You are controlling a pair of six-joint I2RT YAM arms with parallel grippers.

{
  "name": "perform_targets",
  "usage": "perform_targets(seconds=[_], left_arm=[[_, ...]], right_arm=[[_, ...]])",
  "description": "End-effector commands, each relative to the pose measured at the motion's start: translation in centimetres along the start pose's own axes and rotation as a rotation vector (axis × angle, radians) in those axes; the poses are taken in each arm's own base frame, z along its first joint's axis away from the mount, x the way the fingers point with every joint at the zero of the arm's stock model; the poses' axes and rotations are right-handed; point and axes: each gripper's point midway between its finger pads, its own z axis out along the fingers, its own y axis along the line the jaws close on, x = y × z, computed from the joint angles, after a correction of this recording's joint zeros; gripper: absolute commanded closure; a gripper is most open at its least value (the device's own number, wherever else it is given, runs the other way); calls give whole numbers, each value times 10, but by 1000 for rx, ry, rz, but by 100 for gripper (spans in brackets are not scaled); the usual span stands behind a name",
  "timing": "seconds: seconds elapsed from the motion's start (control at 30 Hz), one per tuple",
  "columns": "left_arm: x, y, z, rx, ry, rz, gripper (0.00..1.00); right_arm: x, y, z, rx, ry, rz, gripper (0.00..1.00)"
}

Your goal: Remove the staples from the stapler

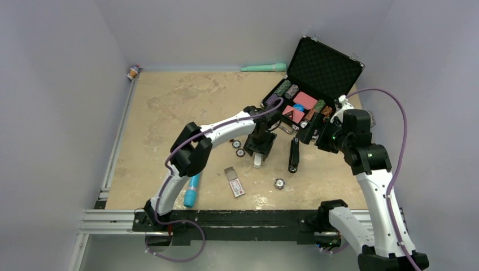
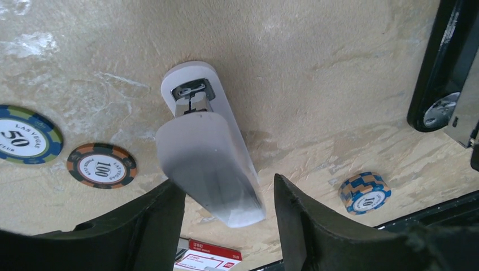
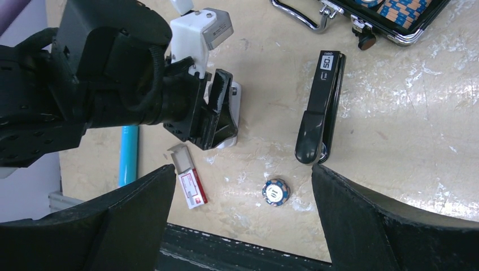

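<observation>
Seen from above, one blue tube (image 1: 192, 191) lies near the near edge, partly under the left arm. Bare tabletop runs from it to the left edge and the far-left corner. To its right is one small red-and-white box (image 1: 234, 182) with its flap open. There are loose poker chips: two (image 1: 238, 148) beside the left gripper and a small stack of blue-and-orange chips (image 1: 279, 183) nearer the front.

The left gripper (image 2: 226, 186) is down at mid-table with its fingers spread either side of a white stapler-shaped tool (image 2: 206, 158). Whether they press on it cannot be told.

Right of that tool lies the one black stapler (image 1: 294, 154), flat, its length running near to far, with neither gripper touching it. There is open table on both sides of it.

One open chip case (image 1: 325, 70) stands toward the far-right corner. The right gripper (image 3: 243, 169) hovers near it, fingers wide apart and holding nothing.

Only the left wrist view lets the chip faces be read, 50 and 100. Only the right wrist view shows the stapler's white label. Only the top view shows a teal object (image 1: 264, 68) at the far edge.
</observation>
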Motion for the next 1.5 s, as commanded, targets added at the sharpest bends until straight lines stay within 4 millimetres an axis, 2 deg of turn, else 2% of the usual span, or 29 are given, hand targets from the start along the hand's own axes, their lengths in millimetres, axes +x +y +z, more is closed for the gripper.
perform_targets(seconds=[0.0,0.1,0.17,0.3,0.33,0.53,0.7,0.77,0.87,1.07,1.3,1.47], left_arm=[[-10,-9,1,35,-9,-34,39],[-10,-9,1,32,-11,-31,44],[-10,-9,0,32,-14,-29,51],[-9,-12,-1,54,-5,-17,93],[-8,-13,-3,60,-4,-17,100],[-6,-13,-16,70,-17,1,100],[-4,-20,-37,137,-34,42,100],[-6,-21,-54,162,-61,60,100],[-6,-22,-78,220,-91,80,100],[-10,-2,-128,242,-202,61,100],[-17,10,-179,295,-319,66,100],[-23,12,-227,467,-357,-20,100]], right_arm=[[-3,5,-1,-26,-10,1,6],[-3,6,-1,-29,-12,1,6],[-3,6,-1,-30,-11,-1,6],[-3,6,-1,-31,-12,-3,6],[-3,6,-1,-32,-12,-3,6],[-2,6,0,-35,-11,-5,6],[-15,20,-13,-96,-76,-39,4],[-24,23,-19,-94,-126,-9,2],[-26,30,-22,-137,-145,-15,1],[-24,40,-15,-202,-115,-53,2],[-31,67,-21,-343,-114,-88,1],[-43,98,-33,-495,-133,-90,1]])
